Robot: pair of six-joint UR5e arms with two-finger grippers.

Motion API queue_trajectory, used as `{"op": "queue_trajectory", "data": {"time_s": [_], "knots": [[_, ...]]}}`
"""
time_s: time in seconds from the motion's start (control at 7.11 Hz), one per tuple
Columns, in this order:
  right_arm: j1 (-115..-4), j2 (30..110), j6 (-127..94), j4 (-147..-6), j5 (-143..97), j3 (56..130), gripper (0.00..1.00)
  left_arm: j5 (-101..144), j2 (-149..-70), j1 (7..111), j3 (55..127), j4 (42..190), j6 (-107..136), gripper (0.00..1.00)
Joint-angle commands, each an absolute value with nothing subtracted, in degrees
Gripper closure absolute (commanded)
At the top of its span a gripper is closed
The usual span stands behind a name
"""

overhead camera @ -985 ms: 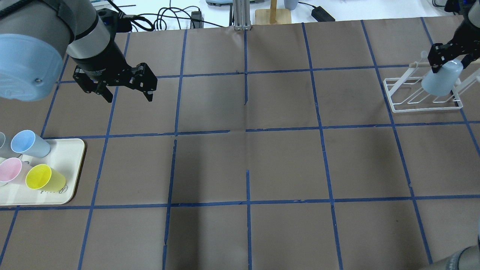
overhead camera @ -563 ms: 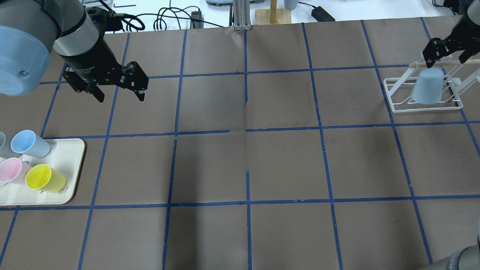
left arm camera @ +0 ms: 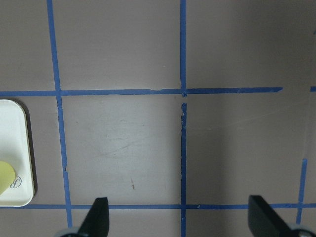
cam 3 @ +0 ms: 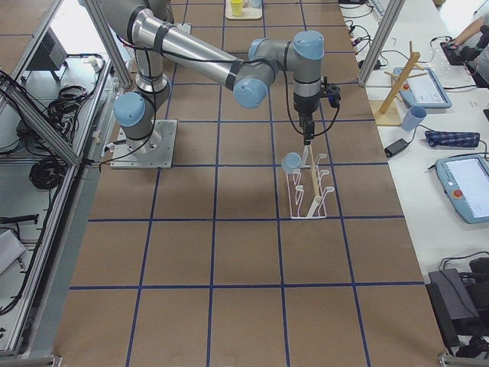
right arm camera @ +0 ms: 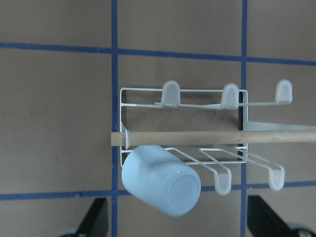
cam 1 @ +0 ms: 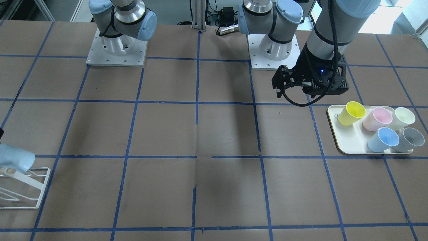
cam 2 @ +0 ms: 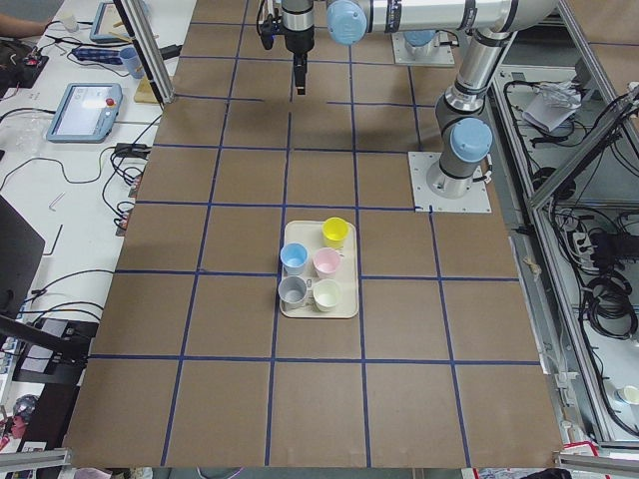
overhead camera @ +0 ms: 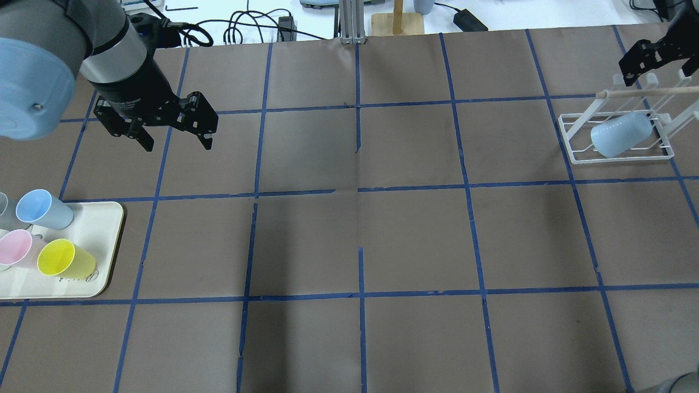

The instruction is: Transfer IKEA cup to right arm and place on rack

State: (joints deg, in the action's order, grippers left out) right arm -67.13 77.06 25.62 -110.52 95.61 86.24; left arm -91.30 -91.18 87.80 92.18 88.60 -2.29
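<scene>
The IKEA cup [overhead camera: 620, 134] is pale blue and smooth, with no handle. It lies tipped on its side on the thin rods of the white rack [overhead camera: 622, 158], at the upper right. The right gripper [right arm camera: 177, 217] hangs above it, fingers wide apart, holding nothing. The left gripper [overhead camera: 177, 143], at the upper left, is spread apart and empty too.

IKEA cup [cam 1: 15, 158] lies tilted on rack [cam 1: 31, 190], at the table's end on the robot's right. Left gripper [cam 1: 281, 87] hangs over the table near cream tray [cam 1: 349, 147] at the opposite end. The tray holds five cups.
</scene>
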Motion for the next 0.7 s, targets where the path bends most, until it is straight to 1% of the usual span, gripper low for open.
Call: {"op": "queue_trajectory", "data": {"time_s": [0.0, 0.14, 0.28, 0.56], "knots": [[-71.6, 81.2, 22.4, -95.4, 95.6, 79.1, 0.0, -91.2, -91.1, 87.9, 91.9, 88.9, -2.2, 0.0], [-75.7, 81.8, 15.3, -90.1, 95.5, 77.5, 0.0, -91.3, -90.9, 87.9, 91.8, 89.7, -2.0, 0.0], [-81.9, 83.4, 8.2, -89.3, 92.8, 77.6, 0.0, -91.3, -90.4, 87.9, 91.8, 90.1, -2.0, 0.0], [-88.7, 83.9, 2.7, -87.4, 90.7, 78.5, 0.0, -91.2, -89.9, 87.9, 91.8, 91.3, -2.0, 0.0]]}}
